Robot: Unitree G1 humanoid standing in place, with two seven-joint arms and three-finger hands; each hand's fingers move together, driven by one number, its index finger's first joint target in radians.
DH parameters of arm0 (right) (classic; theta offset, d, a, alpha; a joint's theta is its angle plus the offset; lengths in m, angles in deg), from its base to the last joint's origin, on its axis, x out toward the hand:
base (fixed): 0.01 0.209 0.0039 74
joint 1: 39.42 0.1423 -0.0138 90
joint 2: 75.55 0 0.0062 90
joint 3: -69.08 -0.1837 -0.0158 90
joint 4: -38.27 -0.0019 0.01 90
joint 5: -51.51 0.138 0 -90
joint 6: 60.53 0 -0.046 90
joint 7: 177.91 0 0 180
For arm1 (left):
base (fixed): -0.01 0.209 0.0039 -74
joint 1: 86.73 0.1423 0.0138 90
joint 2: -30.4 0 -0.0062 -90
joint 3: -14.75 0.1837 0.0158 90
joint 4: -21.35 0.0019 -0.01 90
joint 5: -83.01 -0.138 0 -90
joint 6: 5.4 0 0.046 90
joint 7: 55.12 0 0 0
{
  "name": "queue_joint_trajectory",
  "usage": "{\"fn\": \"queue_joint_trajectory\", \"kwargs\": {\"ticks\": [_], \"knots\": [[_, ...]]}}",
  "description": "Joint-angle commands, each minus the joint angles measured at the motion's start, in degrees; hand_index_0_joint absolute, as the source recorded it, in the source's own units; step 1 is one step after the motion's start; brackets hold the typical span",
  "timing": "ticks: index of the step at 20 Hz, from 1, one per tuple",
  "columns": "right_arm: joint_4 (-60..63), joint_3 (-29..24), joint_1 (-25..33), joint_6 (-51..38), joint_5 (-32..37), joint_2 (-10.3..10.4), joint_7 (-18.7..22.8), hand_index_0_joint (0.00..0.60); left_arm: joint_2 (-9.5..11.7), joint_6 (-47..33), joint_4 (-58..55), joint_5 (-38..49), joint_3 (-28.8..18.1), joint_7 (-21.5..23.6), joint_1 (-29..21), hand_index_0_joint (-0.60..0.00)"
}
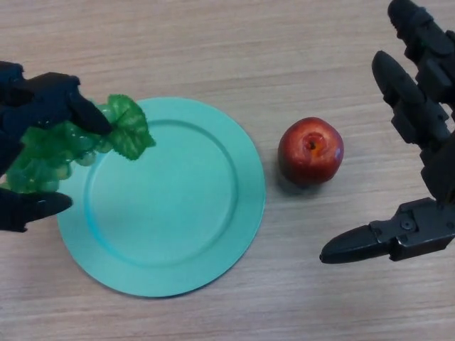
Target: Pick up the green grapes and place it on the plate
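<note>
One bunch of green grapes (53,153), one turquoise plate (178,213) and one red apple (311,150) share the tabletop (234,42). Two black robot hands appear: the left hand (32,114) at nine o'clock, the right hand (419,142) at three o'clock.

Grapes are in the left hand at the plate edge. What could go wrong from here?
1. The left hand holds the green grapes over the plate's left rim, not its middle; released here, the bunch may land half off the plate or roll onto the table.
2. The grip looks to be on part of the bunch only, so it might slip or swing out.
3. The apple sits close to the plate's right edge; an overshoot could knock it. The right hand is open beside it.
</note>
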Motion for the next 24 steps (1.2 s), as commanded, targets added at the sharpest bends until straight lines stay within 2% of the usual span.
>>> {"fn": "queue_joint_trajectory", "kwargs": {"ticks": [1,2,3,4,9,11,13,14,16,19,20,21,24], "knots": [[-3.1,-2.8,0.8,-9.0,-0.5,-0.9,-0.9,0.0,2.2,-2.3,-2.8,3.7,-5.1,4.1,-1.2,-0.4],[-3.1,-2.7,0.8,-8.8,-1.0,-0.5,-1.2,0.0,2.2,-1.7,-3.0,4.2,-4.9,3.8,-1.2,-0.25],[-3.1,-2.6,0.8,-8.5,-1.4,-0.2,-1.5,0.0,2.2,-1.2,-3.3,4.6,-4.8,3.3,-1.1,-0.151],[-3.1,-2.1,0.9,-8.0,-2.5,0.3,-2.1,0.0,2.0,-0.4,-3.9,5.5,-5.1,2.3,-0.8,-0.007],[-3.1,-1.6,1.0,-7.8,-2.8,0.6,-2.1,0.0,2.4,-2.4,-1.2,6.4,-6.7,7.1,-1.8,0.0],[-3.1,-0.9,1.3,-7.2,-3.8,1.3,-2.4,0.0,2.0,2.2,-1.0,11.4,-7.2,9.0,-2.0,0.0],[-3.1,-1.1,1.7,-6.9,-4.1,2.0,-3.0,0.0,1.0,10.5,-1.2,19.6,-7.6,12.6,-2.8,0.0],[-3.1,-1.1,1.9,-6.7,-4.6,2.5,-3.5,0.0,0.1,14.9,-1.0,26.7,-8.6,15.6,-2.7,0.0],[-3.1,-2.3,2.7,-4.9,-4.8,3.8,-4.8,0.0,-0.2,14.2,2.3,31.3,-9.6,17.1,-0.3,0.0],[-3.1,-4.2,4.8,-2.8,-4.1,4.4,-5.4,0.0,-1.9,16.0,4.5,39.8,-10.9,17.4,2.4,0.0],[-3.1,-4.6,5.5,-2.0,-4.4,4.9,-5.9,0.0,-2.8,18.5,4.5,45.3,-11.4,18.2,3.2,0.0],[-3.1,-4.5,5.7,-1.8,-5.0,5.2,-6.3,0.0,-3.0,19.9,4.2,47.3,-11.4,18.8,3.6,0.0],[-2.8,-3.1,7.3,-0.6,-7.7,6.4,-7.1,0.0,-5.2,24.2,0.0,50.4,-8.4,24.0,5.0,0.0]]}}
